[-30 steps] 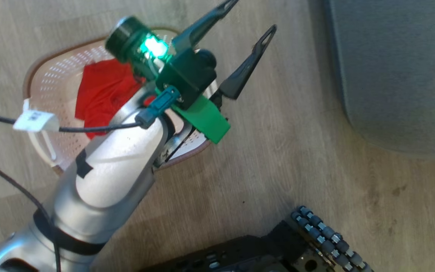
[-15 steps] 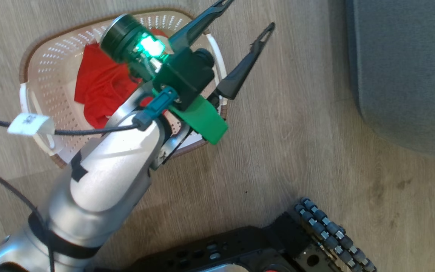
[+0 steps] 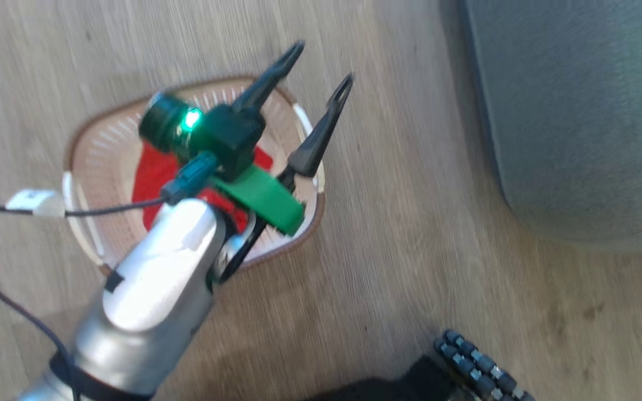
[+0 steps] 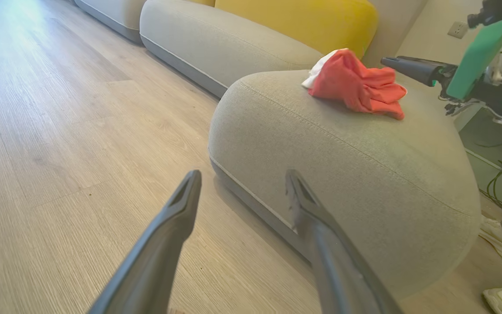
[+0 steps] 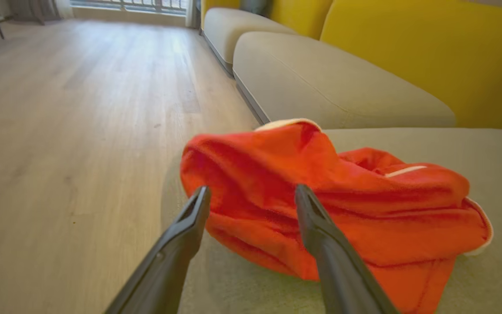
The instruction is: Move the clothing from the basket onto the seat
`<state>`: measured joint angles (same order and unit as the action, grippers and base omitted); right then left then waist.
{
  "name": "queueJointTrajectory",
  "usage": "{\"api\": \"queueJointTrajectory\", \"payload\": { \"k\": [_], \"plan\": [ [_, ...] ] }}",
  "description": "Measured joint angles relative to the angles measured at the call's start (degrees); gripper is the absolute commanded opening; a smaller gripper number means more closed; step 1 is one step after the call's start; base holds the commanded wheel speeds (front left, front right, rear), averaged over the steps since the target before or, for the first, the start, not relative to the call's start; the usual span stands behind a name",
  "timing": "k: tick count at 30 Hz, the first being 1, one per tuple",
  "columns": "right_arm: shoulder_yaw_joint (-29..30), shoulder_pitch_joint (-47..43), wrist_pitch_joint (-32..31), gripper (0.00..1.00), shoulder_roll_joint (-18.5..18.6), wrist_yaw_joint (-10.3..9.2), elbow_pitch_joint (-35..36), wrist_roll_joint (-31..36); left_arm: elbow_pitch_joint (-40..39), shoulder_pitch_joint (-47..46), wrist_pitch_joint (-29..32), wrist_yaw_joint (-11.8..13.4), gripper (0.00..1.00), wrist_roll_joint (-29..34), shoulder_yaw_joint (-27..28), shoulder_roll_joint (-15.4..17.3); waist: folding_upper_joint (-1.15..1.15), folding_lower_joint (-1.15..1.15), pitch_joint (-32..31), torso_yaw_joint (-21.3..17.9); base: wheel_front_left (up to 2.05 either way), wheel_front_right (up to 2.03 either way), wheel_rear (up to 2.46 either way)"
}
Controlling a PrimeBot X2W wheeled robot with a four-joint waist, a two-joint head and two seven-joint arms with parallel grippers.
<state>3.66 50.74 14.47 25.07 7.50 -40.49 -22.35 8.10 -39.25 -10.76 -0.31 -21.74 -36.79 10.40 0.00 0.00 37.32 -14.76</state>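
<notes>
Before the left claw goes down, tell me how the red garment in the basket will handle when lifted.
Probably floppy: the red garment lies crumpled in the basket, so it should sag from a pinch. Likely light, judging by the soft folds of the other garment on the seat.

Clothing (image 3: 152,177) in basket (image 3: 97,161); garment (image 5: 373,205) crumpled on seat (image 5: 486,152).

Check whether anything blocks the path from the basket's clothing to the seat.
Nothing visible: bare floor lies between the basket and the seat. The left gripper, fingers open, hangs above the clothing.
</notes>
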Motion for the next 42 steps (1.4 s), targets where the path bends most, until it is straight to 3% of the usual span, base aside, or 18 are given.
{"api": "queueJointTrajectory", "payload": {
  "k": [9,18,30,42],
  "plan": [
    [-2.0,-16.8,0.0,1.0,-2.7,0.0,17.2,1.5,6.5,8.9,-2.5,0.4,1.0,-5.5,2.9,-0.6,0.0,0.0,-11.6,2.5,0.0,0.0,0.0],
    [-1.9,-32.6,0.0,1.0,-10.7,0.0,25.9,7.0,13.2,18.0,-3.5,2.0,1.0,-7.7,9.0,0.4,0.0,-0.01,-21.3,9.9,0.0,0.0,0.0],
    [-2.5,-43.7,0.0,1.0,-18.3,0.0,25.3,12.4,13.9,28.6,-3.5,2.5,1.0,-4.0,18.7,-0.2,0.0,-0.01,-31.2,17.7,0.0,0.0,0.0],
    [-1.4,-48.0,0.0,1.0,-21.7,0.0,22.4,13.6,11.7,36.0,-3.5,1.0,1.0,0.8,26.3,-3.9,0.0,0.0,-35.8,18.4,0.0,0.0,0.0]
  ]
}}
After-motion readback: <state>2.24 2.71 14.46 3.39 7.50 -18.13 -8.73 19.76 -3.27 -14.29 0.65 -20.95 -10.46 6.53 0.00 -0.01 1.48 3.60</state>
